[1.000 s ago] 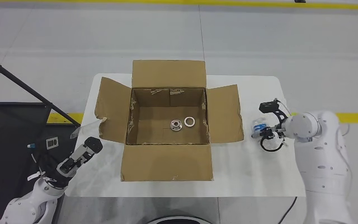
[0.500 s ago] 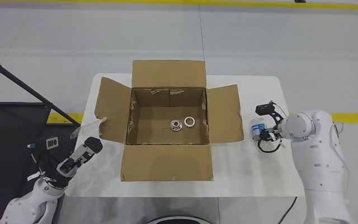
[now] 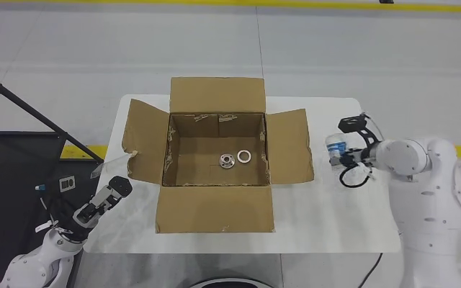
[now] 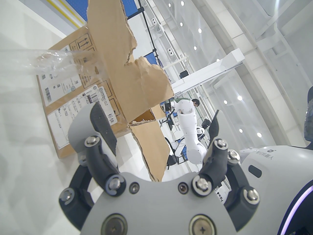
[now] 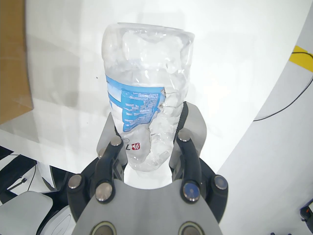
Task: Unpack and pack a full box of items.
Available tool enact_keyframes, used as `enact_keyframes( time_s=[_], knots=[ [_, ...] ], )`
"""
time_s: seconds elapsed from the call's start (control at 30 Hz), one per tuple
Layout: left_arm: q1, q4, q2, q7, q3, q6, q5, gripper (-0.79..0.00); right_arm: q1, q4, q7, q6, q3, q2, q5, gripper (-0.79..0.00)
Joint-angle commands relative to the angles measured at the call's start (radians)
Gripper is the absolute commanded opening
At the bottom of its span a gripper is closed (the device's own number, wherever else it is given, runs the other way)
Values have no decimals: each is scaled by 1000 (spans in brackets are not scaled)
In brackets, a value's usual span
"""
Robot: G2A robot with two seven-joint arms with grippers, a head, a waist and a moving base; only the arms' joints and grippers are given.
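Observation:
An open cardboard box (image 3: pixel 218 155) stands mid-table with all flaps spread; its torn flap edge (image 4: pixel 137 74) rises beside the left wrist camera. Two small metal rings (image 3: pixel 235 158) lie on the box floor. My right gripper (image 3: pixel 344 153) is shut on a crumpled clear plastic bottle (image 5: pixel 146 91) with a blue label, held over the table to the right of the box; the bottle (image 3: pixel 335 148) sits just off the box's right flap. My left gripper (image 4: pixel 156 123) stands open and empty near the table's front left corner (image 3: pixel 112 193).
The white table (image 3: pixel 324 223) has bare room right of the box and along its front edge. A strip of clear plastic film (image 4: pixel 49 59) hangs by the box's left side. A black frame (image 3: pixel 36 115) stands left of the table.
The right gripper has carried the bottle a little farther from the box and toward the table's back. The left arm has kept still.

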Motion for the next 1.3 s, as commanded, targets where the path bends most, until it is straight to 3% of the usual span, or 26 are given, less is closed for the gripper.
enact_keyframes(
  time_s=[0.0,0.37,0.6,0.93,1.17,1.27],
  knots=[
    [0,0,0,0,0,0,0,0,1,-39,-14,6,18,3,41,-785],
    [0,0,0,0,0,0,0,0,21,-251,-201,77,71,6,340,-785],
    [0,0,0,0,0,0,0,0,57,-357,-327,104,-3,2,419,-785],
    [0,0,0,0,0,0,0,0,191,-337,-455,118,-346,-32,366,-785],
    [0,0,0,0,0,0,0,0,303,-186,-457,79,-630,-80,311,-785],
    [0,0,0,0,0,0,0,0,337,-104,-509,65,-723,-105,282,-785]
  ],
)
